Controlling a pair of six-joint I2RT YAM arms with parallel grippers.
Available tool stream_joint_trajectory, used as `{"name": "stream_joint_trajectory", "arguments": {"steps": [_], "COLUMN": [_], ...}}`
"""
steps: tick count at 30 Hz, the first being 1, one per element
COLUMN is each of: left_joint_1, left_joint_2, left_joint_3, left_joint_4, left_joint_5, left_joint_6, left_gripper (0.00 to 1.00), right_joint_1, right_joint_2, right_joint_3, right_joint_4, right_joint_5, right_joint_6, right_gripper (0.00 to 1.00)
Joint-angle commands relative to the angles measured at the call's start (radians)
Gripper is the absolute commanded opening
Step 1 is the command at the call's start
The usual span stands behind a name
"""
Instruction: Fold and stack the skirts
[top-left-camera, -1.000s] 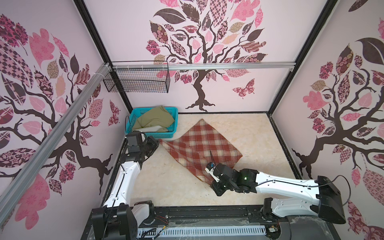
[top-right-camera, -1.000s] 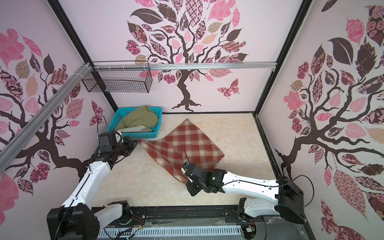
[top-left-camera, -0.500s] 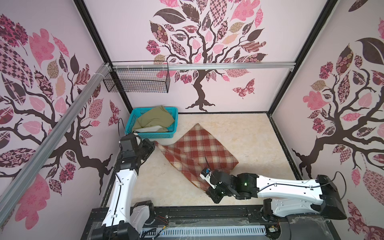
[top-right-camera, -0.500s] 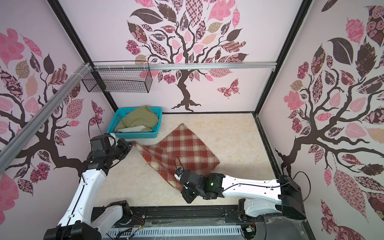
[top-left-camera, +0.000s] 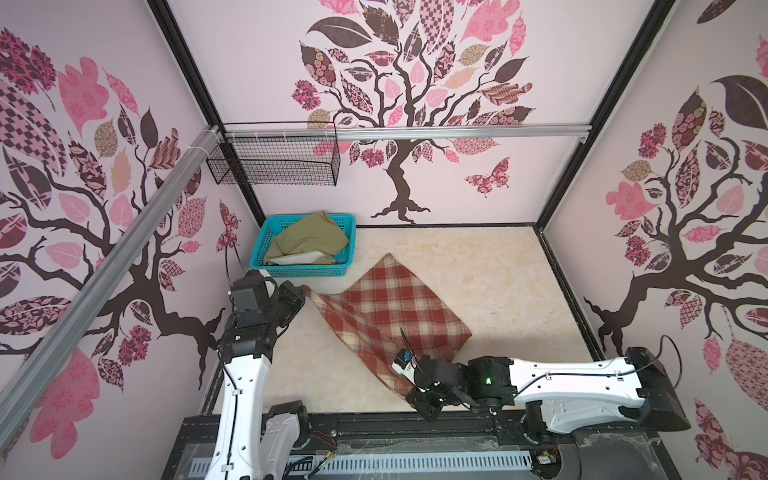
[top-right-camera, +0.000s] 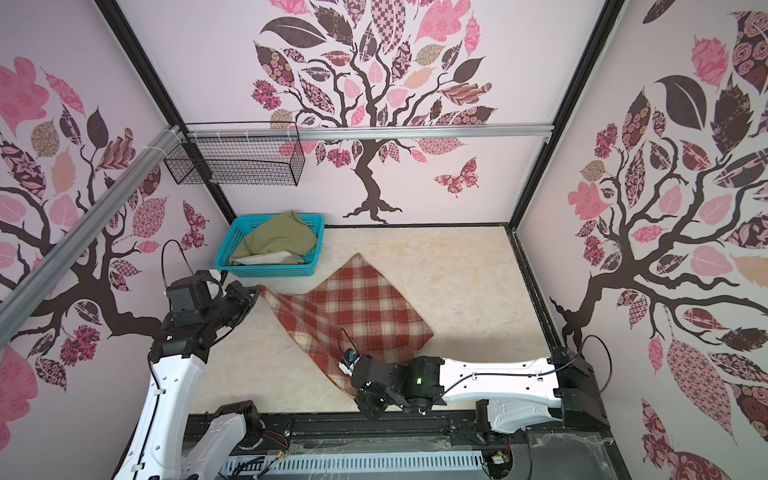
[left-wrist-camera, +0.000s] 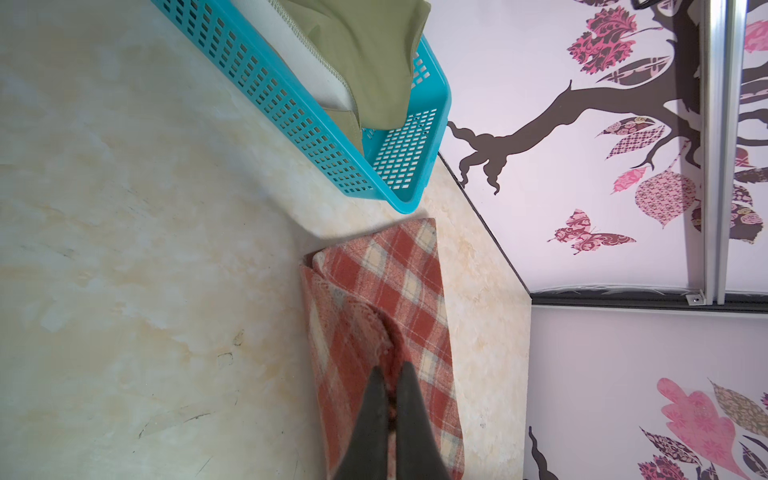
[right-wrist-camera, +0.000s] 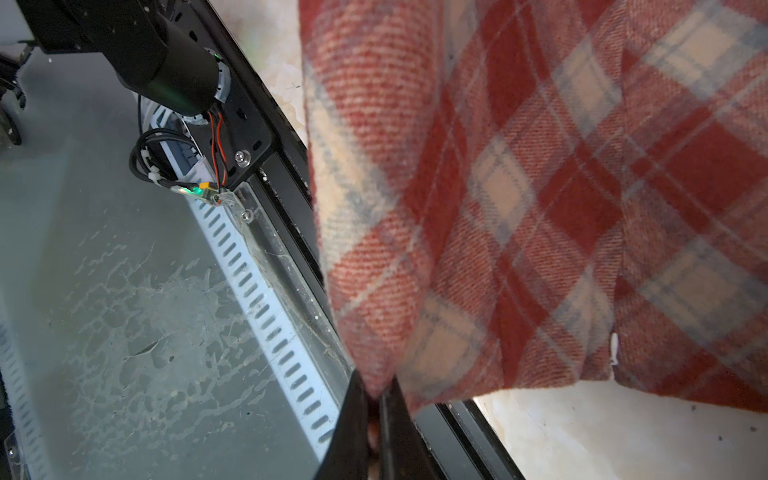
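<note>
Two skirts, neither folded yet. Nearest the front rail, the right gripper (right-wrist-camera: 376, 392) is clamped tight on one corner of the plaid skirt (top-left-camera: 399, 307), holding it up off the table (top-left-camera: 478, 270). Farther back along the same edge, the left gripper (left-wrist-camera: 390, 374) pinches the other corner, just short of the turquoise basket (top-left-camera: 303, 272). That edge is raised between them while the rest lies on the table (a first fold looks ready to begin). At the back, the olive skirt (top-left-camera: 309, 241) sits crumpled in the basket. Both folds and the stacking remain.
</note>
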Motion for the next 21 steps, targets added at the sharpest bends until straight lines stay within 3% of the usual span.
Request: {"name": "stream_joint_trajectory", "arguments": {"steps": [1, 5, 9, 12, 21], "left_joint_1": [0.007, 0.004, -0.059, -0.119, -0.178], "left_joint_2": [-0.004, 0.024, 0.072, 0.115, 0.275], "left_joint_3": [0.057, 0.062, 0.094, 0.131, 0.189], "left_joint_4": [0.000, 0.027, 0.031, 0.030, 0.125], "left_joint_5": [-0.019, 0.009, -0.050, -0.123, -0.148], "left_joint_6": [0.016, 0.008, 0.017, 0.026, -0.031], "left_gripper": [0.00, 0.00, 0.00, 0.00, 0.00], "right_joint_1": [0.007, 0.006, -0.014, -0.078, -0.233], "right_joint_2": [-0.004, -0.034, -0.057, -0.076, -0.150], "right_joint_3": [0.001, -0.020, -0.043, -0.054, -0.071], "right_joint_4": [0.019, 0.045, 0.069, 0.073, 0.032], "right_joint_5": [-0.015, -0.016, -0.014, -0.066, -0.116], "right_joint_6": [0.014, 0.008, -0.002, -0.003, -0.050], "right_gripper": [0.00, 0.00, 0.00, 0.00, 0.00]}}
